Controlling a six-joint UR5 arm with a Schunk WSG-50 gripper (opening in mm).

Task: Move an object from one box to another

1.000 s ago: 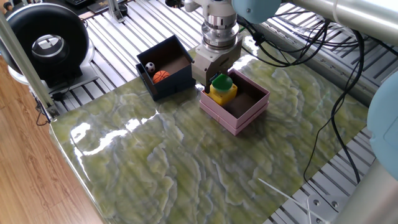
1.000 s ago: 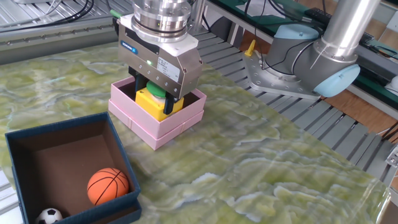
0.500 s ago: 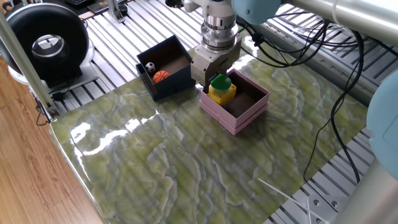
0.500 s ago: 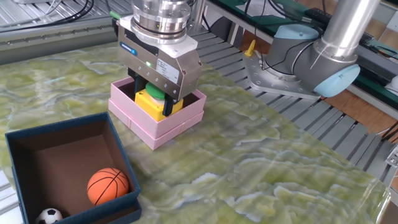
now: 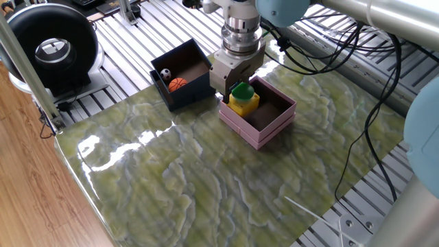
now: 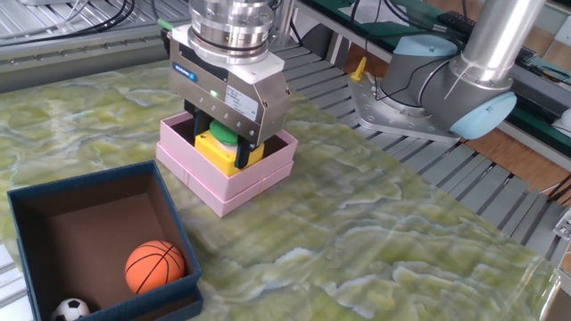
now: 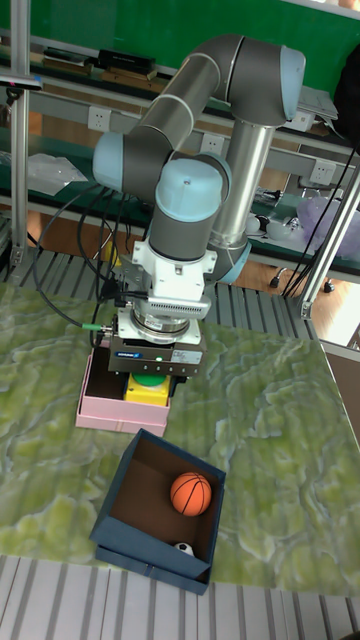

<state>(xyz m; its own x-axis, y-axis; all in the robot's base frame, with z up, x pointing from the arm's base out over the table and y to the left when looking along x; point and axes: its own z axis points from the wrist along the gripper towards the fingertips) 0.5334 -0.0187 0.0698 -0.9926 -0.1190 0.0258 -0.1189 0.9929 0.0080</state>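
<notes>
Over the last second my hand [image 6: 230, 153] has shifted slightly sideways over the pink box [image 6: 225, 174], and the yellow block with the green knob [image 6: 223, 147] looks to have moved with it, so I judge I have not let go yet. My fingers sit close against the block's sides and appear to grip it; the block hangs low inside the pink box, whether touching its floor I cannot tell. That means the carry is nearly done and only the release is left. On the worktop [image 5: 206, 171] I count two boxes: the pink one and the navy box [image 6: 98, 241] just beside it. The navy box holds two balls, one orange basketball [image 6: 155, 267] and one small football [image 6: 70, 309]. One block.
</notes>
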